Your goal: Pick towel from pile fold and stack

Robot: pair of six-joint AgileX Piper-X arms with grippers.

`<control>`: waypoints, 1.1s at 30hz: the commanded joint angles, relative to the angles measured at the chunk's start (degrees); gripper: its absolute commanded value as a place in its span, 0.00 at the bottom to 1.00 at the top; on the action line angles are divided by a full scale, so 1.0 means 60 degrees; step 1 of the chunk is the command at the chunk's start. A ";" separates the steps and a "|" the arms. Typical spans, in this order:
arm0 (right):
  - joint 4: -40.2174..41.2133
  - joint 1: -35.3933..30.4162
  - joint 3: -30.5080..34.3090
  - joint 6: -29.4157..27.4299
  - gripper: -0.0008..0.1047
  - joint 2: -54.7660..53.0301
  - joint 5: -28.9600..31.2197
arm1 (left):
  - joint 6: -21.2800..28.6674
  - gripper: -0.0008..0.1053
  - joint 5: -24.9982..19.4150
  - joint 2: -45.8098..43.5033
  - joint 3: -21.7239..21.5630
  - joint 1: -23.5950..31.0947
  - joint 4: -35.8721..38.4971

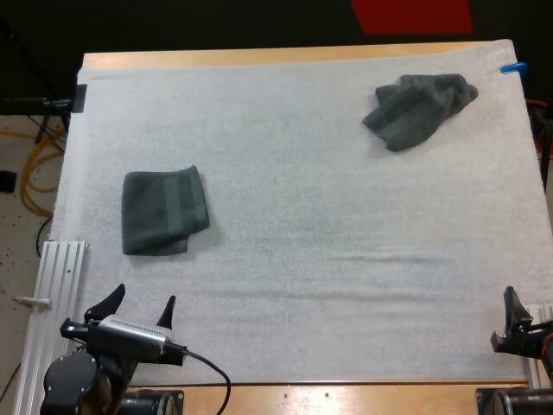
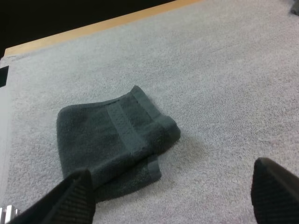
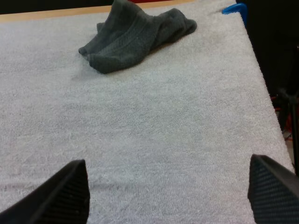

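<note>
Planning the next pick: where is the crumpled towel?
In the high view the crumpled towel lies near the far right corner of the mat, apart from the folded towel on the left.

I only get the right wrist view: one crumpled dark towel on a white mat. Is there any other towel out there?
Observer: Yes, a folded towel lies toward the left side of the mat, well apart from the crumpled towel.
Operator: Is anything holding it?
Observer: No. The left tool sits open at the mat's near edge, short of the folded towel, touching nothing.
Operator: Where is my tool on the table?
Observer: The right tool is at the mat's near right corner, far across from the crumpled towel.
</note>
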 commanded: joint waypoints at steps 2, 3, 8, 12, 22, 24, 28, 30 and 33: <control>-0.0081 0.0007 0.0003 -0.0116 0.66 -0.0362 0.0000 | -0.0117 0.64 0.0000 -0.1303 -0.0001 -0.0011 -0.0083; -0.0081 0.0007 0.0003 -0.0116 0.66 -0.0362 0.0000 | -0.0154 0.64 0.0000 -0.1303 -0.0001 -0.0011 -0.0110; -0.0081 0.0007 -0.0019 -0.0116 0.66 -0.0320 0.0000 | -0.0596 0.64 0.0148 -0.1142 -0.0001 -0.0011 -0.0263; -0.0004 0.0007 -0.0400 0.0176 0.66 0.0025 0.0000 | -0.0595 0.64 0.0789 -0.0557 -0.0279 -0.0011 -0.0408; -0.0001 0.0007 -0.2478 0.0533 0.66 0.2384 -0.1996 | -0.0991 0.64 0.2295 0.2483 -0.2150 -0.0661 -0.1116; -0.0001 0.0007 -0.3045 0.0533 0.66 0.3003 -0.2822 | -0.1092 0.64 0.2690 0.3278 -0.2664 -0.1013 -0.1125; 0.0261 0.0007 -0.3803 0.0533 0.66 0.3850 -0.4075 | -0.1095 0.64 0.2786 0.4211 -0.3400 -0.1718 -0.1124; 0.0540 0.0007 -0.4015 0.0533 0.66 0.4255 -0.4233 | -0.1095 0.64 0.2786 0.4600 -0.3648 -0.2044 -0.1124; 0.0611 0.0007 -0.4014 0.0567 0.66 0.4754 -0.4167 | -0.1095 0.64 0.2786 0.4993 -0.3745 -0.2239 -0.1207</control>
